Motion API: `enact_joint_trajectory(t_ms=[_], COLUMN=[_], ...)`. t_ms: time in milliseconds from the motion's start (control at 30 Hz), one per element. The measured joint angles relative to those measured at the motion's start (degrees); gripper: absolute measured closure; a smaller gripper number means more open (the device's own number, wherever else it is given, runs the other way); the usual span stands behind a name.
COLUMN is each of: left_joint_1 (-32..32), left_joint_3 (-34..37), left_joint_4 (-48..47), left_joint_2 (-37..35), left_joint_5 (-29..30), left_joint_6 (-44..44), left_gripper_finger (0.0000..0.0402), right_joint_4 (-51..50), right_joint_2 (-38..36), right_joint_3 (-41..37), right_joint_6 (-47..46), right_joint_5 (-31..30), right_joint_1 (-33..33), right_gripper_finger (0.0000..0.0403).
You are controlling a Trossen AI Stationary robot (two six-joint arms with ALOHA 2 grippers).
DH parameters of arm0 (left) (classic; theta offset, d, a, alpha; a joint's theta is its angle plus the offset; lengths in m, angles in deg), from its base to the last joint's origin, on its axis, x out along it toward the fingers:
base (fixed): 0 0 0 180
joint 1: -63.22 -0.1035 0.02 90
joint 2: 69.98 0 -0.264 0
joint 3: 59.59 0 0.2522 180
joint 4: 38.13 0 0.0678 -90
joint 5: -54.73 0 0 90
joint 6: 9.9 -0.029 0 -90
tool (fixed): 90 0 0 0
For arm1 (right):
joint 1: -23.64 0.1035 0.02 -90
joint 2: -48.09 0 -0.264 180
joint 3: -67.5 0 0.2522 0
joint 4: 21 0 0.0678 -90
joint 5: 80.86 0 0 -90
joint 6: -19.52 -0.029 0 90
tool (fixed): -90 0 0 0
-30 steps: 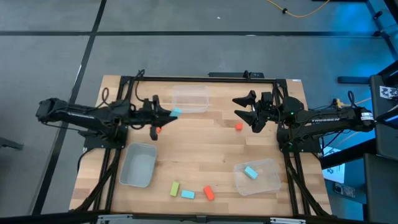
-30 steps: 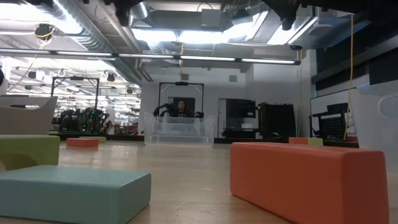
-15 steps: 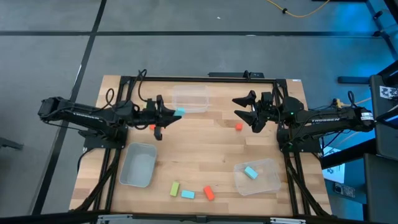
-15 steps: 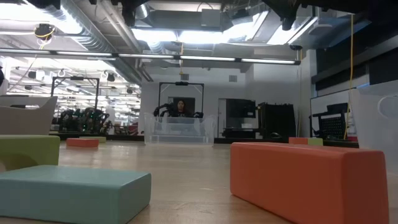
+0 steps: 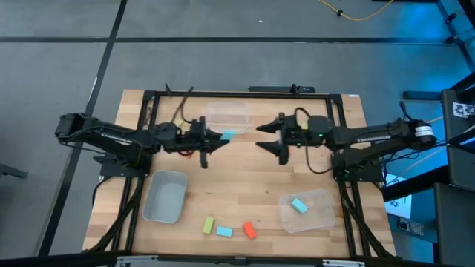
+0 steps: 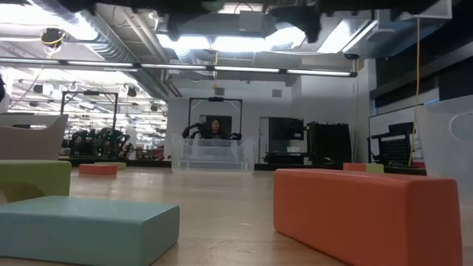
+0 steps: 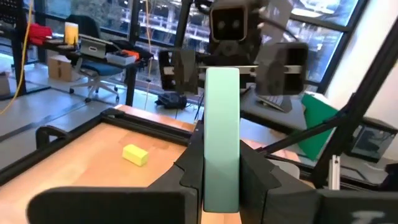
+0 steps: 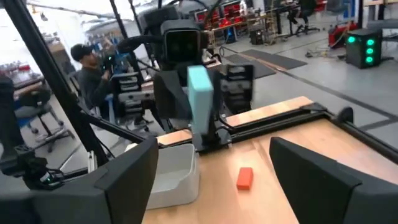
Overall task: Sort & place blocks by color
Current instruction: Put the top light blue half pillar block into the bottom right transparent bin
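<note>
My left gripper (image 5: 219, 137) hangs over the table's far middle, shut on a light blue block (image 5: 228, 135). It shows as a tall slab (image 7: 221, 124) in the left wrist view. My right gripper (image 5: 261, 137) faces it from the right, open, a short gap away from the block (image 8: 200, 93). A yellow-green block (image 5: 209, 224), a light blue block (image 5: 223, 231) and an orange-red block (image 5: 249, 230) lie flat near the front edge. Another light blue block (image 5: 299, 205) lies in the clear bin (image 5: 320, 215) at the front right. My left gripper pinches the light blue block's two broad faces between its two fingers, on the block's lower part (image 7: 221, 183). The fingers (image 7: 188, 174) lie level and come from the table's left. The block stands on end, reaching beyond the fingertips, lifted clear of the table.
A clear bin (image 5: 226, 117) stands at the far edge behind the grippers, and a pale grey bin (image 5: 165, 196) at the front left. An orange-red block (image 8: 244, 177) and a yellow-green block (image 7: 135, 154) lie on the wood below the arms. A person (image 8: 93, 68) sits beyond the table.
Both grippers have moved toward the table's middle and toward each other. The left has carried the light blue block to the right, still clear of the table. The right has gone left, staying open, and now covers the orange-red block it stood beside.
</note>
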Motion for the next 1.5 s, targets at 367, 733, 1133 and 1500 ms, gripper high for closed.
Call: enact_joint_trajectory(t_ms=[367,733,1133,1500], left_joint_1=[0.0,0.0,0.0,-0.5], left_joint_3=[-9.7,-10.1,-10.1,-10.1], left_joint_4=[0.5,-0.2,-0.2,-0.9], left_joint_2=[10.8,11.3,11.3,10.6], left_joint_5=[-4.4,-4.5,-4.7,-5.1], left_joint_6=[-2.2,-2.4,-0.9,-0.7], left_gripper_finger=[0.0355,0.0355,0.0340,0.0266], right_joint_4=[0.3,0.9,0.8,0.1], right_joint_2=[7.1,7.1,7.0,6.9], right_joint_3=[6.5,6.5,6.5,6.5], right_joint_6=[1.1,-0.4,0.1,-1.9], right_joint_5=[3.0,3.5,6.2,6.6], right_joint_1=[0.4,0.4,0.4,0.4], right_gripper_finger=[0.0091,0.0183,0.0341,0.0341])
